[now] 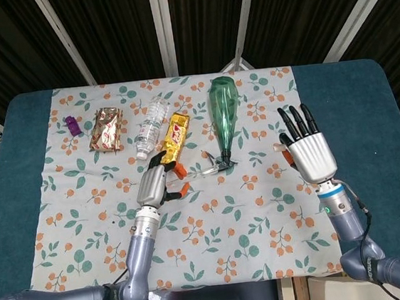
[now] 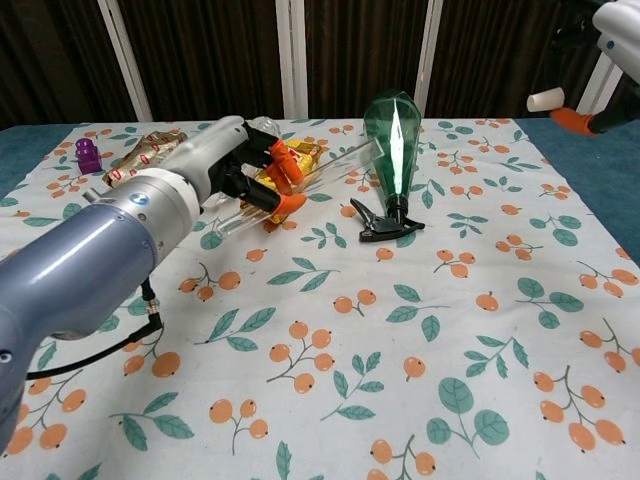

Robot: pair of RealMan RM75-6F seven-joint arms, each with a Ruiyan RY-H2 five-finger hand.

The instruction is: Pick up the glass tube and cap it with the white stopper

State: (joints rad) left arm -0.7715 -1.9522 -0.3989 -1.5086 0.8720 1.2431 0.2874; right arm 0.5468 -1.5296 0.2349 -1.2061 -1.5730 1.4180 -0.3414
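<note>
My left hand [image 1: 159, 186] [image 2: 232, 172] holds the clear glass tube [image 1: 203, 170] [image 2: 338, 160] pinched between its orange-tipped fingertips, above the floral cloth. The tube slants up to the right, its far end close to the green spray bottle [image 1: 222, 110] [image 2: 394, 148]. My right hand [image 1: 309, 156] [image 2: 612, 22] is raised high at the right, only partly inside the chest view. It pinches the small white stopper [image 2: 545, 100] between thumb and a finger, well apart from the tube. In the head view the stopper is mostly hidden behind the hand.
A gold snack packet [image 1: 175, 135], a clear plastic bottle [image 1: 148, 126], a brown foil packet [image 1: 107, 127] [image 2: 148, 152] and a small purple object [image 1: 73, 124] [image 2: 87, 155] lie along the back left. The spray bottle's black trigger [image 2: 385, 225] lies mid-table.
</note>
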